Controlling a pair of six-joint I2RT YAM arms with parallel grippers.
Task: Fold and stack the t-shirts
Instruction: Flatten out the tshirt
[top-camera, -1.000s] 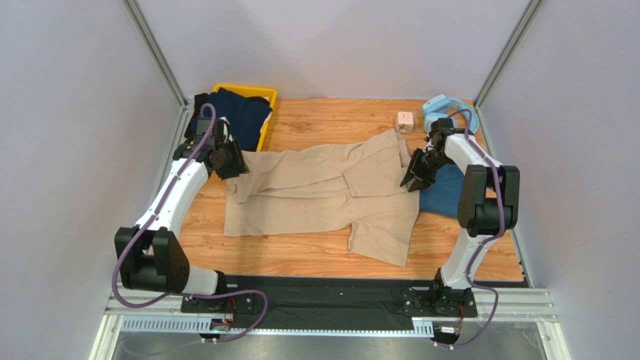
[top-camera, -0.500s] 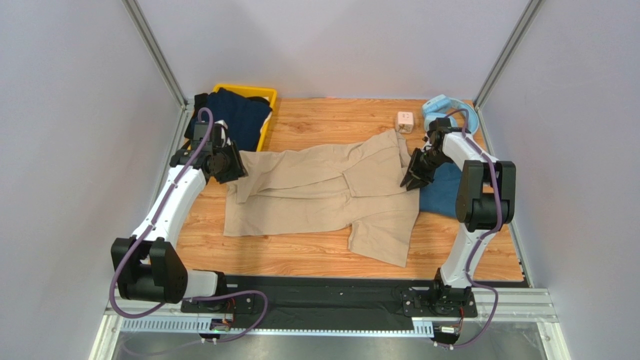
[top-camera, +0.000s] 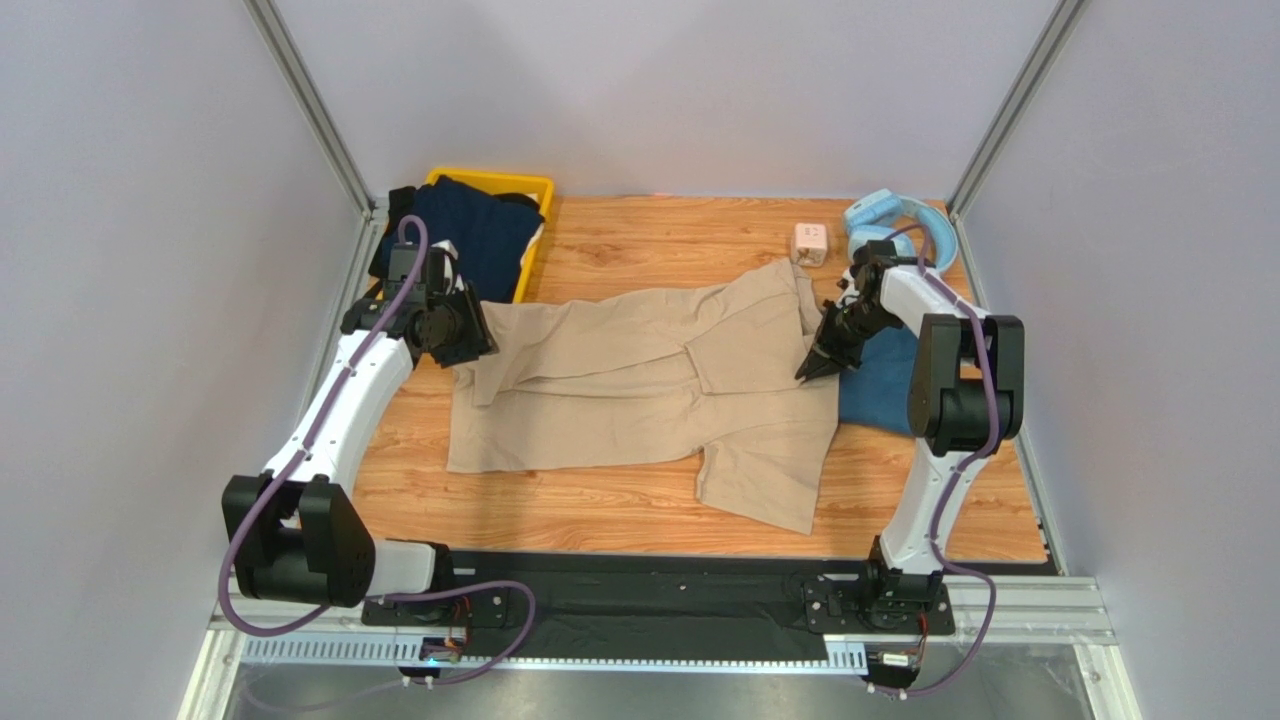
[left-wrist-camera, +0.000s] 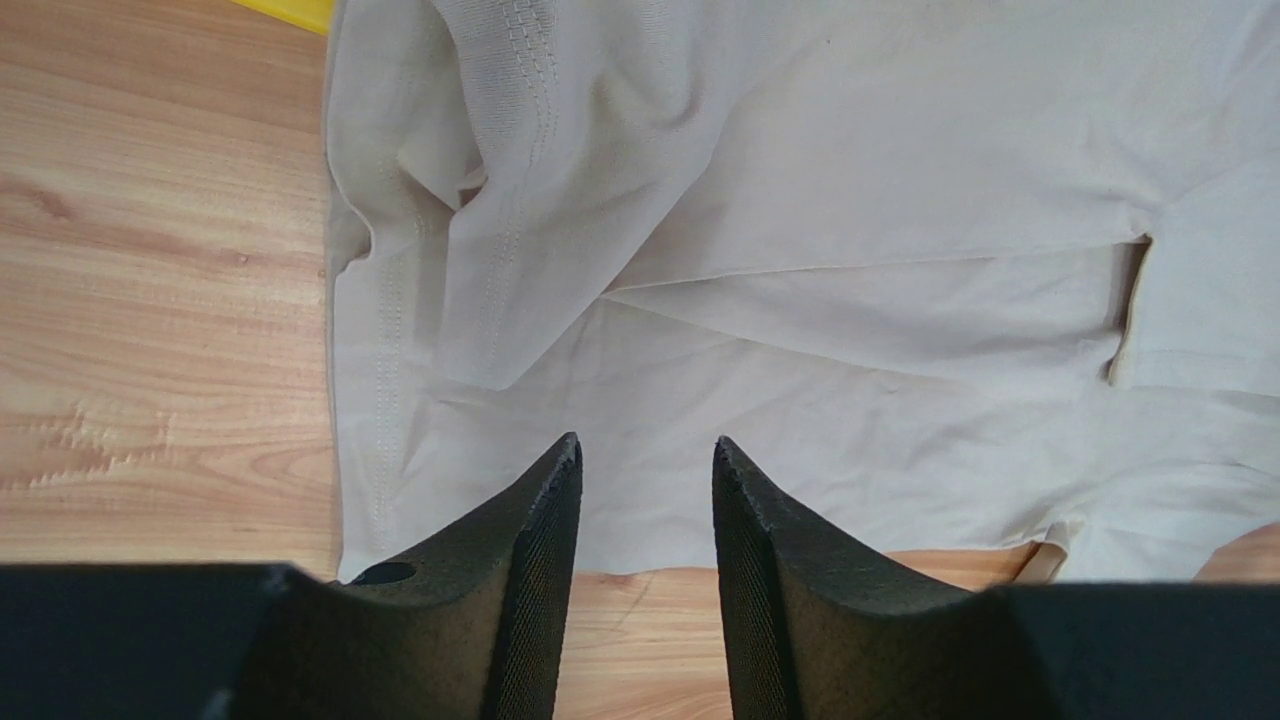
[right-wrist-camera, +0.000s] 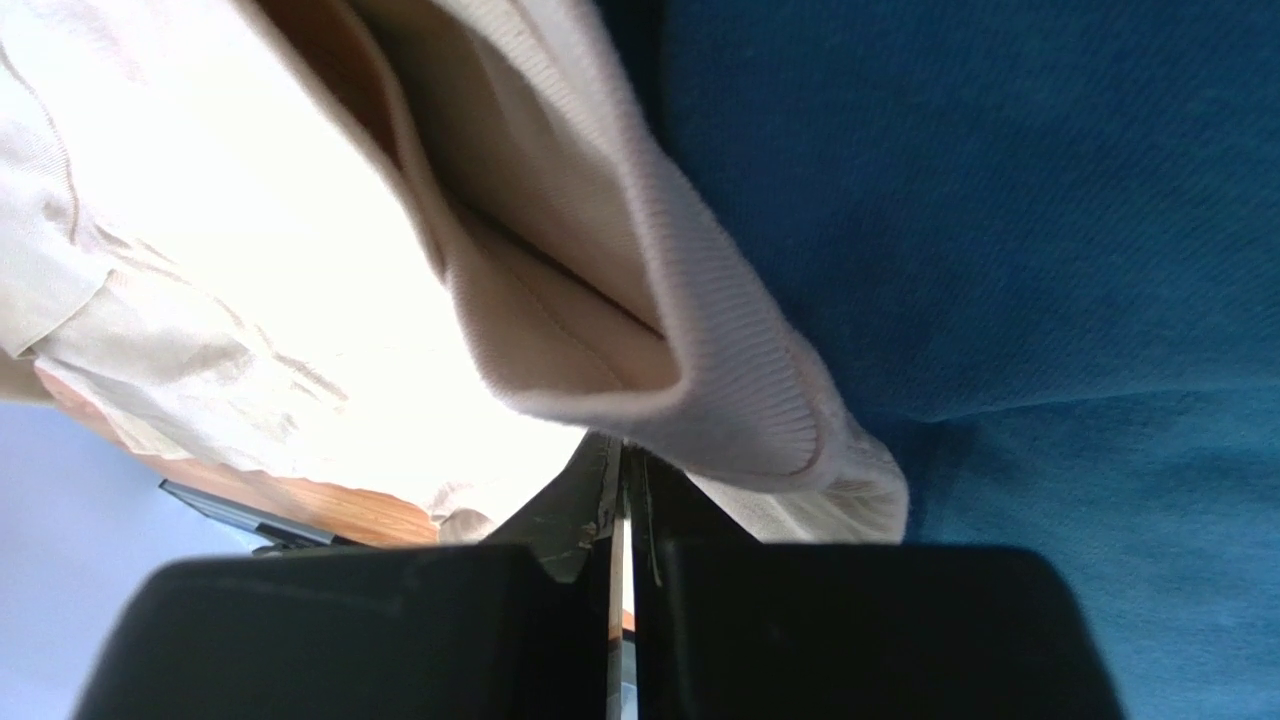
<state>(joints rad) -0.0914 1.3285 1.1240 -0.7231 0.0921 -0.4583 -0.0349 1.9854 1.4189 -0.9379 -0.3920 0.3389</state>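
Right gripper (right-wrist-camera: 621, 446): fingers pressed together, tips tucked under a ribbed edge of the beige t-shirt (top-camera: 646, 383); can't tell if any cloth is actually pinched. Left gripper (left-wrist-camera: 643, 450): fingers apart, nothing between them, hovering well above the beige shirt's left edge near a rumpled fold. Count: 2 arms, 3 t-shirts, 1 yellow bin (top-camera: 537, 248), 1 pair of light-blue headphones (top-camera: 902, 215), 1 small pale cube (top-camera: 812, 242). Beige shirt lies spread across the middle of the desk (top-camera: 661, 240), partly folded, spanning from one gripper to the other, one flap hanging toward the near edge. Teal-blue t-shirt (top-camera: 887, 387) lies just right of the right gripper, its left side under the beige shirt's edge. Navy t-shirt (top-camera: 481, 225) sits bunched in the bin at the far left corner, behind the left gripper. Left arm: elbow low near its base, forearm stretched far forward. Right arm: upright, elbow high, wrist angled down-left onto the shirt. Headphones and cube far right, apart from the shirts.
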